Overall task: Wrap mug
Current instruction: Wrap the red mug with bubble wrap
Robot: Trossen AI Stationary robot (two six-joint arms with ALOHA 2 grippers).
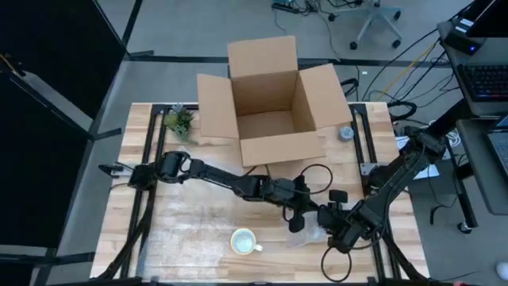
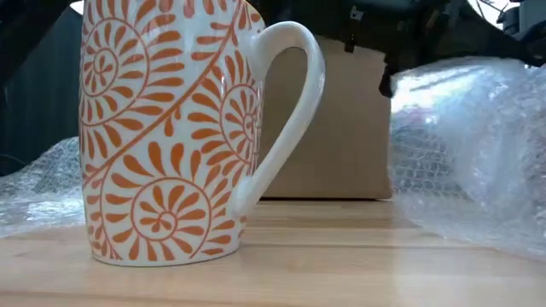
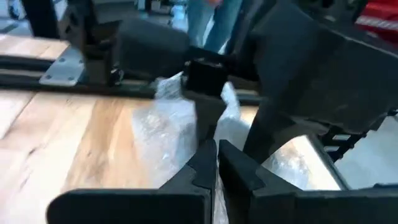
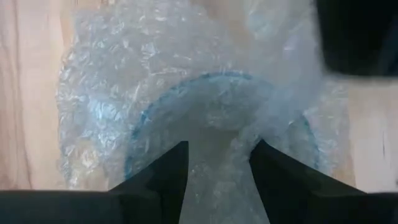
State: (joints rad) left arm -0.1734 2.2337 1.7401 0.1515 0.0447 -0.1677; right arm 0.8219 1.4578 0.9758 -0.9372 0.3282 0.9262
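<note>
Pinching crumpled bubble wrap (image 1: 311,232) between pressed-together fingers, the left claw (image 1: 297,221) reaches low over the worktop (image 1: 190,222), right of the mug (image 1: 244,241). The right claw (image 1: 340,236), spread, meets the wrap's far side, where a bluish ring shows blurred under the plastic.

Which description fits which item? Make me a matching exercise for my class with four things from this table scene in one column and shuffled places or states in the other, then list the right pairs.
Things:
1. mug
2. cardboard box
3. left gripper
4. bubble wrap

Descriptions:
A. flaps open, at the table's far edge
B. clear, crumpled on the wood
C. white with orange swirls, upright
D. fingers closed together

Pairs: 1-C, 2-A, 3-D, 4-B
</note>
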